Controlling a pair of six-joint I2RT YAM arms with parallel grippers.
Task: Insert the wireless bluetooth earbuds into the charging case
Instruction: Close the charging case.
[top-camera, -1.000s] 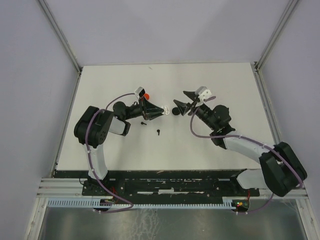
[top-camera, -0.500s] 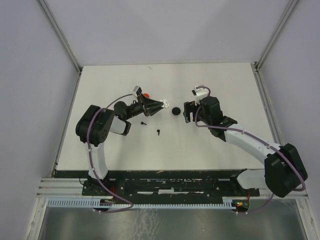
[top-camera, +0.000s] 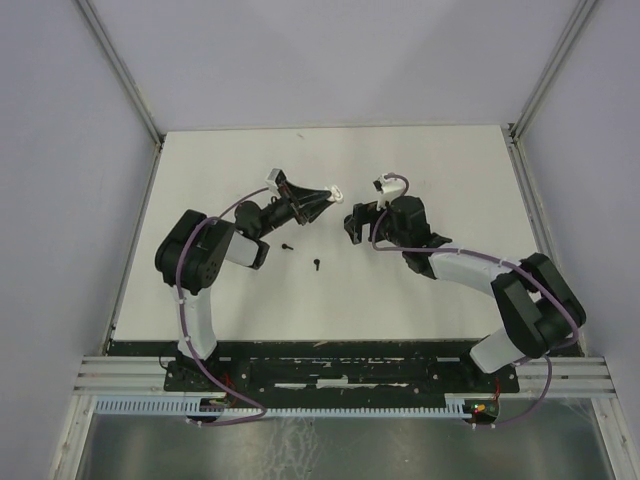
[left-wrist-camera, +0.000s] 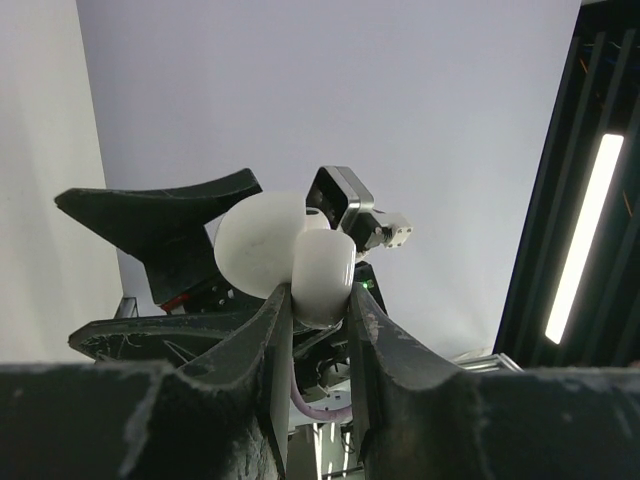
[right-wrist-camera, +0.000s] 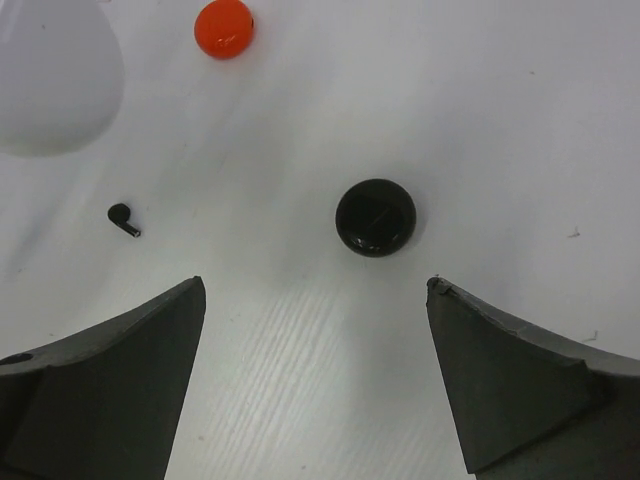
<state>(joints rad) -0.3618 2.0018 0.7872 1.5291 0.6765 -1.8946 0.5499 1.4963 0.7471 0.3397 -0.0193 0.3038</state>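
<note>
A robotics lab test cell: a white table boxed in by plain pale walls, two cabled robot arms mounted on an aluminium-profile frame at its near edge.

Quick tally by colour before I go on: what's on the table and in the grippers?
Black: 3 (earbud, second earbud, round black case)
Red: 1 (round red case)
White: 1 (white case, clamped in the left gripper)
Total: 5
</note>
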